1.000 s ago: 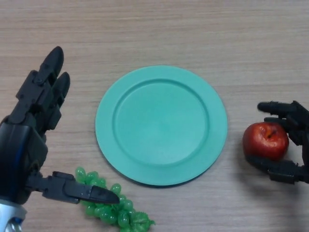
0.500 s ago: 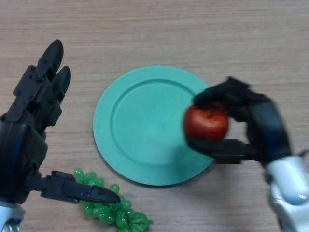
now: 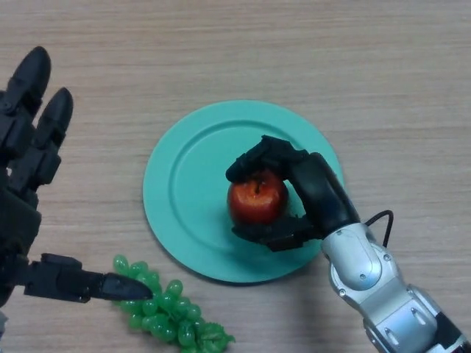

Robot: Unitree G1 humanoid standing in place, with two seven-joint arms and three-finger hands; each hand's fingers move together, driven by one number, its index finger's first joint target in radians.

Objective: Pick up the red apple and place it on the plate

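Note:
The red apple [image 3: 257, 200] is over the middle of the green plate [image 3: 188, 184], which lies on the wooden table. My right hand [image 3: 309, 187] comes in from the lower right and is shut on the apple, fingers curled over its top and thumb under its near side. I cannot tell whether the apple rests on the plate or is just above it. My left hand [image 3: 26, 169] is open at the far left, fingers straight, thumb pointing right above the grapes.
A bunch of green grapes [image 3: 165, 309] lies on the table just below the plate's lower left rim, beside my left thumb.
My right hand has carried the apple from the table right of the plate leftward to the plate's middle. My left hand has shifted a little to the left.

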